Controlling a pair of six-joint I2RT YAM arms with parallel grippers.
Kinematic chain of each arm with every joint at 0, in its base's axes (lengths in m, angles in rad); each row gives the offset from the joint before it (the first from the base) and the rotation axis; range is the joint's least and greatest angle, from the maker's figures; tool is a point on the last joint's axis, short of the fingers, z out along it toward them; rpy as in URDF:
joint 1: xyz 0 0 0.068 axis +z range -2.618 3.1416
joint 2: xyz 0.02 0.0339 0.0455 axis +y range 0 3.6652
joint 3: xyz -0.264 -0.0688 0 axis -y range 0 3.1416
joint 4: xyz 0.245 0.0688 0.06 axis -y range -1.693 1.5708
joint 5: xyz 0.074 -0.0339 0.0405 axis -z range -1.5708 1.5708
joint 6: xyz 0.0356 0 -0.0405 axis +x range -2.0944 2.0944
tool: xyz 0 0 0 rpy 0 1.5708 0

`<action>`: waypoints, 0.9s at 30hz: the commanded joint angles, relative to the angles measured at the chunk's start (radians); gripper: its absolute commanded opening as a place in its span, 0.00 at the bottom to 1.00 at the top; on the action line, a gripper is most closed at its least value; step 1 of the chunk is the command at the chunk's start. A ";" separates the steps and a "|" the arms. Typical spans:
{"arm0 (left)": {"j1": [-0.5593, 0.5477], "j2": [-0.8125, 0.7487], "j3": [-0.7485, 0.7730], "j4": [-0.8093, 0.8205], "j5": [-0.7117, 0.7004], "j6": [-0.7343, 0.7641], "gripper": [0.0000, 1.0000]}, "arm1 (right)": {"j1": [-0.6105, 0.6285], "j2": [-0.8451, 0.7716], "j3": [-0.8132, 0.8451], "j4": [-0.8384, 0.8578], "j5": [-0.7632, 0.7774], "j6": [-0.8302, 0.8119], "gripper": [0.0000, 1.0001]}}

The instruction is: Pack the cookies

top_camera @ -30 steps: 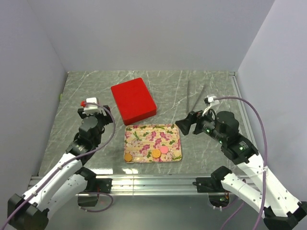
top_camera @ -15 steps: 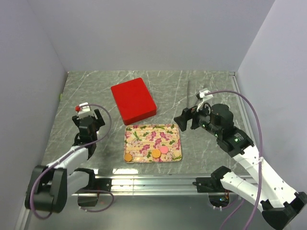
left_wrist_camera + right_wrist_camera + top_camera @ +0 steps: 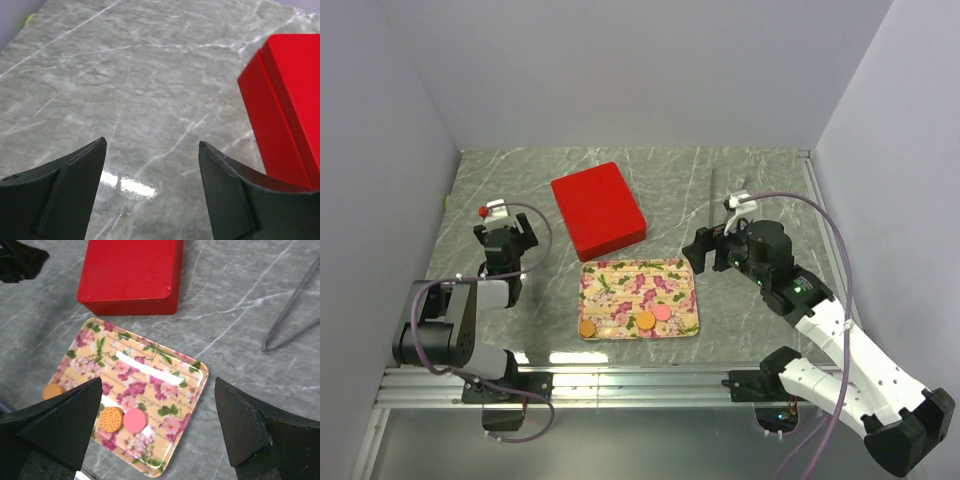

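Along tray (image 3: 630, 285) near edge — cookies (image 3: 645, 320) flat, row runs L-R.

— What kind of place is this?
— A robot lab cell. Plain pale walls (image 3: 620, 70) box in a marble-look table (image 3: 520, 190); nearer than the floral tray (image 3: 640, 285), an aluminium rail (image 3: 640, 385) carries the left arm (image 3: 440, 330) and right arm (image 3: 825, 325).
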 commanded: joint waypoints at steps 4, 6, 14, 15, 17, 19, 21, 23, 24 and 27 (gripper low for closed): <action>0.027 -0.003 -0.097 0.312 0.118 0.021 0.84 | -0.023 0.050 -0.064 0.131 0.094 0.008 1.00; 0.029 0.049 -0.143 0.457 0.118 0.035 0.88 | -0.055 0.056 -0.087 0.185 0.122 0.031 1.00; 0.027 0.025 -0.131 0.393 0.100 0.021 0.99 | -0.205 0.116 -0.239 0.456 0.381 0.078 1.00; 0.029 0.020 -0.128 0.378 0.101 0.018 0.99 | -0.247 0.136 -0.276 0.492 0.388 0.075 1.00; 0.029 0.028 -0.129 0.402 0.101 0.023 0.99 | -0.293 0.161 -0.317 0.614 0.418 0.049 1.00; 0.029 0.023 -0.128 0.390 0.101 0.019 0.99 | -0.363 0.208 -0.386 0.712 0.426 0.014 1.00; 0.027 0.022 -0.126 0.384 0.101 0.019 0.99 | -0.402 0.271 -0.447 0.892 0.418 0.005 1.00; 0.029 0.025 -0.128 0.395 0.101 0.021 0.99 | -0.448 0.326 -0.461 1.033 0.403 -0.006 1.00; 0.027 0.022 -0.128 0.385 0.100 0.019 1.00 | -0.460 0.376 -0.422 1.006 0.377 -0.009 1.00; 0.027 0.024 -0.128 0.385 0.101 0.019 0.99 | -0.472 0.450 -0.405 1.085 0.360 -0.043 1.00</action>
